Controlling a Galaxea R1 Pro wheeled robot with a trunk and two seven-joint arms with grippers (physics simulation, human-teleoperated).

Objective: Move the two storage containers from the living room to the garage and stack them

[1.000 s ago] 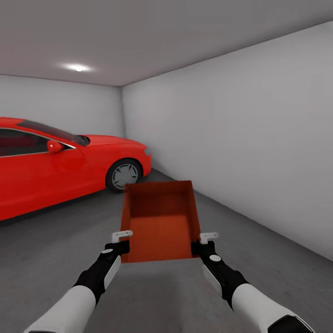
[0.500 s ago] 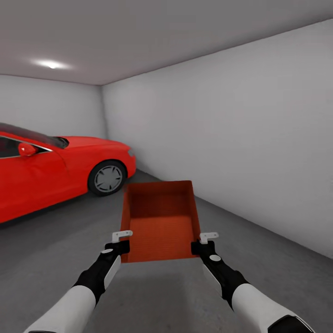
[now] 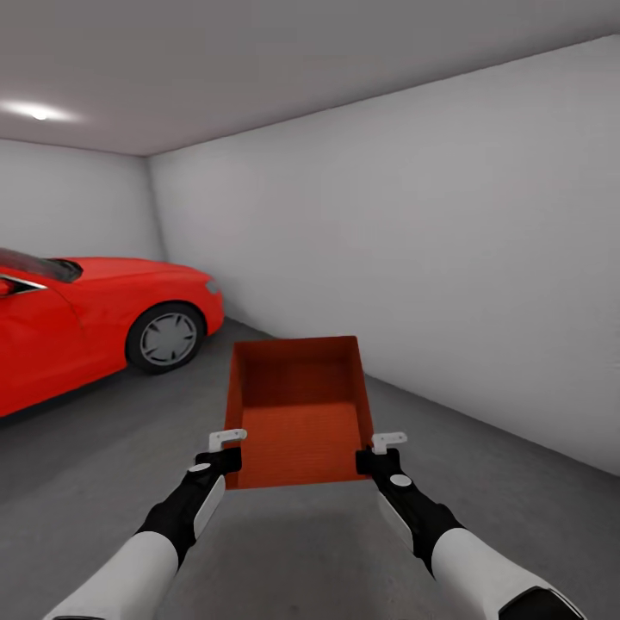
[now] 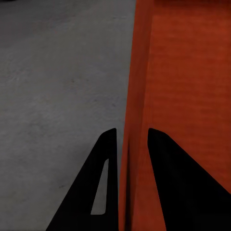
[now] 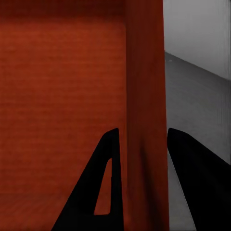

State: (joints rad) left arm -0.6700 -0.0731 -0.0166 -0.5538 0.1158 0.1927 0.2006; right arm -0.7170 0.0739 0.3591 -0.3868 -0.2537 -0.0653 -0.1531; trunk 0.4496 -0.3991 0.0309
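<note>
I hold one orange-red storage container [image 3: 297,413] in front of me, open side up and above the dark grey concrete floor [image 3: 103,448] of the garage. My left gripper [image 3: 226,449] is shut on the container's left wall [image 4: 137,96], one finger on each side of it. On the opposite side my right gripper [image 3: 376,452] is shut on the right wall [image 5: 147,96] the same way. The container is empty inside.
A red car [image 3: 86,319] stands at the left, its front wheel [image 3: 168,337] towards me. A plain white wall [image 3: 430,258] runs along the right and meets the back wall at a corner. Bare concrete floor lies ahead and to both sides.
The whole head view has swung to the right: the car and the room corner have slid leftward in the picture. The container and both grippers keep the same place in the view.
</note>
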